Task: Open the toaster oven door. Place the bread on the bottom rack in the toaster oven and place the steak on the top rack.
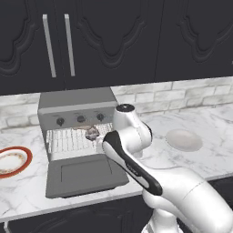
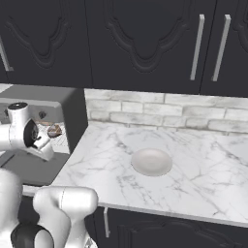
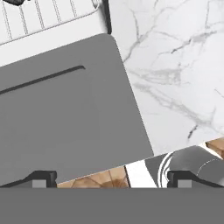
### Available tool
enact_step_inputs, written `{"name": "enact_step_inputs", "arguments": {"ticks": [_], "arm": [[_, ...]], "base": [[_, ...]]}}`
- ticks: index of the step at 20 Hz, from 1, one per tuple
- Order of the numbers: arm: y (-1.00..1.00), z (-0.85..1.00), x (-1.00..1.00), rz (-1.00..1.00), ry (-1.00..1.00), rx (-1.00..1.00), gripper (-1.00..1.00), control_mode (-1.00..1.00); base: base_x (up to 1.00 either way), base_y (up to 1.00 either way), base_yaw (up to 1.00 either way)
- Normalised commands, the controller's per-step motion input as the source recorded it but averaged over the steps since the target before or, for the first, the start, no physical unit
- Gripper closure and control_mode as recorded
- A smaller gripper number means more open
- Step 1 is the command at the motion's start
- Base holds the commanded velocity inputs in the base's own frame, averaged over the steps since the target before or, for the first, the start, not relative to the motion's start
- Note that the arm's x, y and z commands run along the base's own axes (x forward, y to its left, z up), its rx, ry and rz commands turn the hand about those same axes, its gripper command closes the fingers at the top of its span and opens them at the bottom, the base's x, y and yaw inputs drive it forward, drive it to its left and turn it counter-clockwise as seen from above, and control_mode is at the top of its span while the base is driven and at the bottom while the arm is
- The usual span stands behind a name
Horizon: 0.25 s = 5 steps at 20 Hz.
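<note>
Lying open, toaster oven door, no readable labels

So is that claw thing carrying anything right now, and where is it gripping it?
Nothing is held: the gripper is open and empty above the lowered toaster oven door.

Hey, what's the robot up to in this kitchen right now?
It is loading the toaster oven. The toaster oven door lies folded down flat, and the bread already sits on a rack inside. The claw is open and empty above the door. A white bowl sits on the counter.
</note>
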Motion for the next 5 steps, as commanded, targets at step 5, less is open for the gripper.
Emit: {"name": "enact_step_inputs", "arguments": {"ticks": [5], "arm": [[-0.38,0.35,-0.48,0.13,-0.16,-0.01,-1.0,-1.0]], "base": [[0.0,0.0,0.0]]}}
